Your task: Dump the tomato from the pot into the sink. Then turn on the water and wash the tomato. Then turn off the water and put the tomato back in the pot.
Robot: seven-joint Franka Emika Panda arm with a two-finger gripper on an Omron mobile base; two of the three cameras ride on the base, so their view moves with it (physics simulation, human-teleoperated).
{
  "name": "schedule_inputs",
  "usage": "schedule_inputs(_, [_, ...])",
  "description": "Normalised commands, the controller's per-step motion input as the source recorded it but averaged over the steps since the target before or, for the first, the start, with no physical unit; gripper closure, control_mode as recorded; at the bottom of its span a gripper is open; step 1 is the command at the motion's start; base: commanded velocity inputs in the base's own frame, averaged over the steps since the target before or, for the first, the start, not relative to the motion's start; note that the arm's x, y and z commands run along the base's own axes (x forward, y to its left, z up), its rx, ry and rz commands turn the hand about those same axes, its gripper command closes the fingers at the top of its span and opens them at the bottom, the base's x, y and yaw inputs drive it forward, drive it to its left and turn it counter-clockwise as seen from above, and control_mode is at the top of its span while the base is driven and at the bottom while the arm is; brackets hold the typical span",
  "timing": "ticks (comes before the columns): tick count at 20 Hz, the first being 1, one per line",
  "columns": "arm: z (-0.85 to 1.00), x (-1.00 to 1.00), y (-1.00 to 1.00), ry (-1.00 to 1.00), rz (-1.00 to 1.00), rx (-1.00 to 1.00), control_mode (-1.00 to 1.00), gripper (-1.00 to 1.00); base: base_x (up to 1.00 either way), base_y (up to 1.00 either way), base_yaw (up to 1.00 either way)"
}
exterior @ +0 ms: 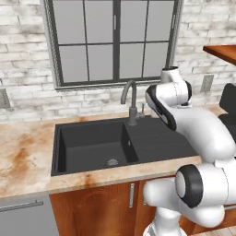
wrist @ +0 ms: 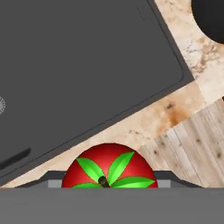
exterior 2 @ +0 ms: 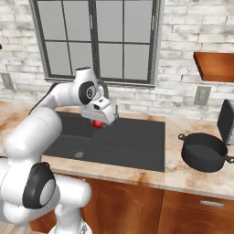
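Over the black sink [exterior 2: 137, 141], jaws grip the tomato [exterior 2: 97, 124]; I'd swing right, release low inside the pot [exterior 2: 203, 152].

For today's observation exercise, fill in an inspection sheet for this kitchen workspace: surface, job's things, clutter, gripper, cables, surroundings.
Surface: mottled beige stone counter, bare around the sink.
Job's things: small red tomato with green stem in the gripper, above the matte black rectangular sink; squat black pot upright on the counter right of the sink, nothing seen inside; dark grey gooseneck faucet, no stream seen.
Clutter: nothing seen.
Gripper: gripper shut on the tomato.
Cables: nothing seen.
Surroundings: grey-framed window, whitewashed brick wall, wooden cabinets.
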Motion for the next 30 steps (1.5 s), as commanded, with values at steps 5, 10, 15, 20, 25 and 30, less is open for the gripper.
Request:
schedule_inputs(5, [-0.14,-0.02,1.00,0.03,0.35,0.00,-1.00,1.00,0.00,0.00,0.00])
schedule_inputs(10, [-0.47,0.41,1.00,0.05,0.22,0.00,-1.00,1.00,0.00,0.00,0.00])
schedule_inputs(15, [-0.46,0.43,1.00,0.02,0.06,0.02,-1.00,1.00,0.00,0.00,0.00])
schedule_inputs(20, [-0.27,0.51,0.97,0.00,0.00,0.02,-1.00,1.00,0.00,0.00,0.00])
schedule_inputs(25, [-0.30,0.53,0.81,-0.01,0.00,0.00,-1.00,1.00,0.00,0.00,0.00])
schedule_inputs(30, [-0.38,0.55,0.36,-0.01,-0.02,0.00,-1.00,1.00,0.00,0.00,0.00])
